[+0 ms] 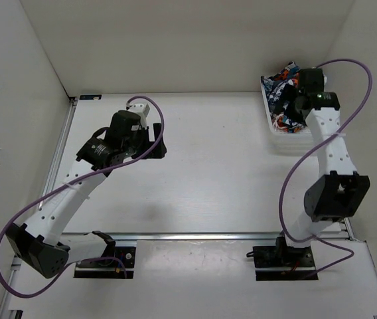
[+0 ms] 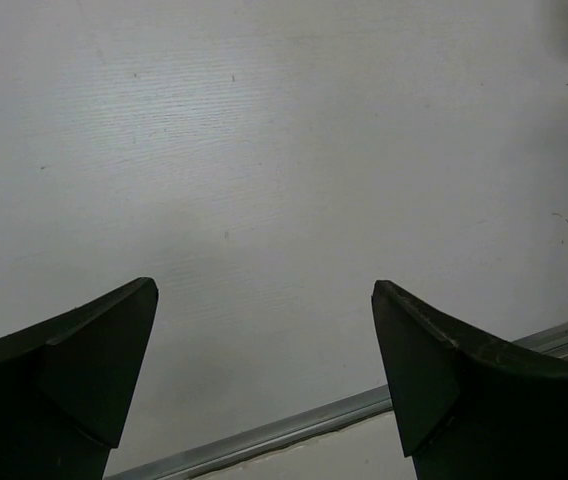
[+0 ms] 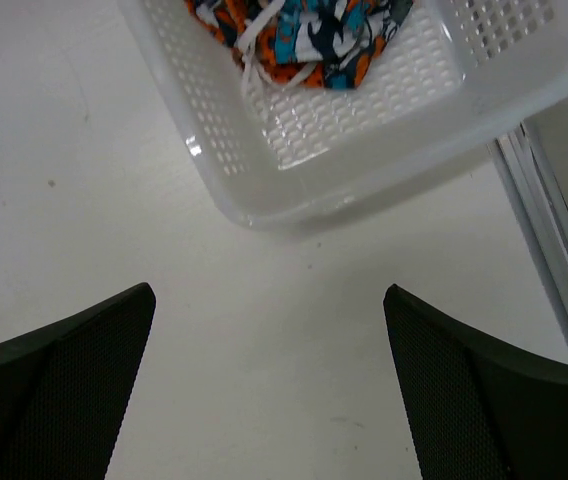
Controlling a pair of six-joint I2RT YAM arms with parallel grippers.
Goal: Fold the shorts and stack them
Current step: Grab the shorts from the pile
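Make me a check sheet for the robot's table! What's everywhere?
Surface: white table, a few tiny specks.
Job's things: shorts bunched in the white mesh basket at the far right, not folded.
Clutter: nothing seen.
End effectors: left end effector open over bare table; right end effector open near the basket, holding nothing.
Cables: purple cables loop off both arms.
Surroundings: white walls; metal rail along the near edge.
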